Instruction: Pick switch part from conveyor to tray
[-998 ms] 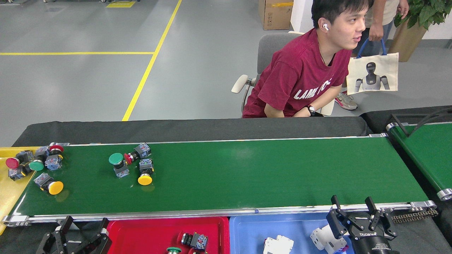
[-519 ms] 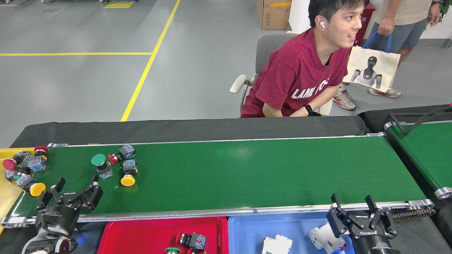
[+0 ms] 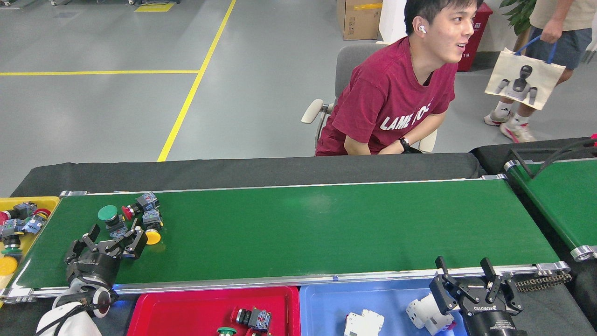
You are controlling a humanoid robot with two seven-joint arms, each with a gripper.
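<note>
Since earlier, left claw (image 3: 113, 239) advanced, jaws apart, to switches (image 3: 133, 218) on conveyor (image 3: 326, 228); rigid, light plastic; grip square body, not slick cap.

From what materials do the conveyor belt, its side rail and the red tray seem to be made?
The conveyor belt looks like matte green rubber or PVC: an even surface with only a soft sheen. Its side rail appears to be bare metal, probably aluminium: silver and reflective. The red tray seems to be moulded plastic: uniform glossy colour and rounded rim.
</note>
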